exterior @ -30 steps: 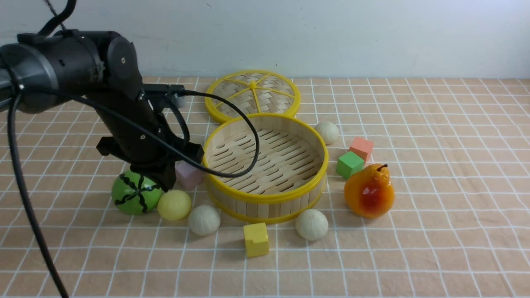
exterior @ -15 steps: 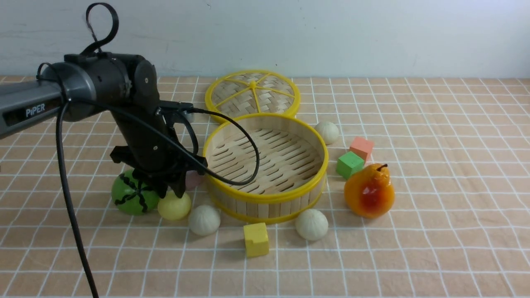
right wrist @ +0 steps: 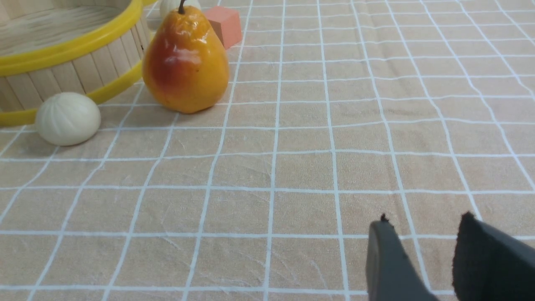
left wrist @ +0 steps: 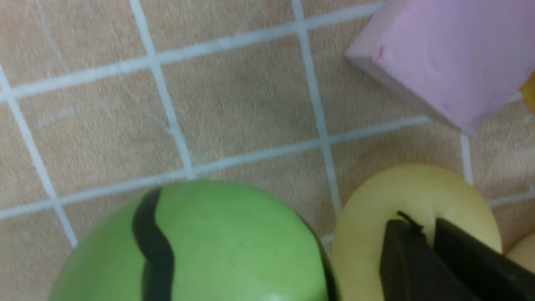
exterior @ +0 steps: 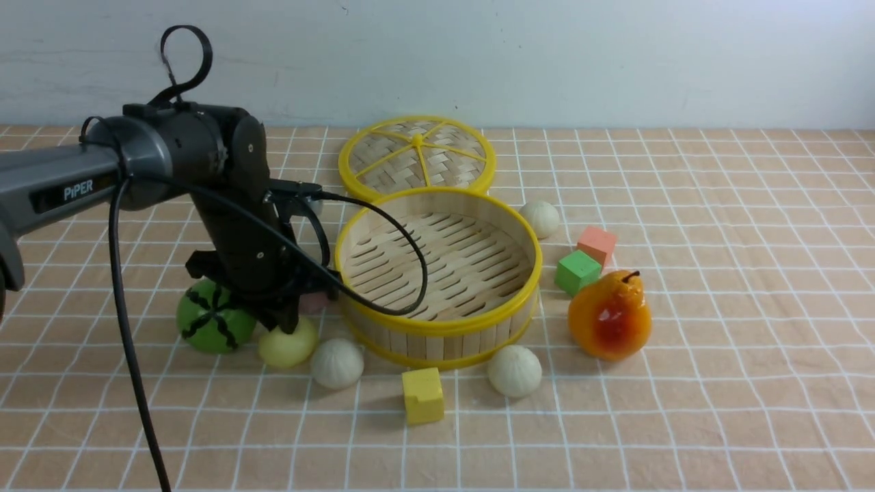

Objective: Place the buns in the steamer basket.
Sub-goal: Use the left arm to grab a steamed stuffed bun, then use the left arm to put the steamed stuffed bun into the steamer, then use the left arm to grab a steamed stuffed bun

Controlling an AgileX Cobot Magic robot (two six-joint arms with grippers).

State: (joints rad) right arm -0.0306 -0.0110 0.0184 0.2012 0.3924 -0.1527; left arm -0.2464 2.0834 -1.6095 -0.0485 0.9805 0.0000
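Observation:
The steamer basket (exterior: 437, 340) stands empty mid-table. A pale yellow bun (exterior: 287, 348) lies at its left front, beside an off-white bun (exterior: 337, 363). My left gripper (exterior: 284, 326) is straight above the yellow bun. In the left wrist view this gripper (left wrist: 418, 221) is slightly open, its tips resting on top of the yellow bun (left wrist: 368, 234), which is far wider than they are. A second off-white bun (exterior: 514, 370) sits at the basket's front right and a third (exterior: 540, 219) behind its right side. My right gripper (right wrist: 422, 225) hangs open over bare cloth.
A green striped watermelon ball (exterior: 205, 328) touches the left gripper's left side. A pink block (left wrist: 451, 54) lies between gripper and basket. The woven lid (exterior: 417, 154) lies behind the basket. An orange pear (exterior: 608, 318) and green (exterior: 577, 271), salmon (exterior: 597, 244) and yellow (exterior: 422, 395) blocks are nearby.
My left arm came down onto the yellow bun. The watermelon ball shifted a little to the left. The yellow bun keeps its round shape.

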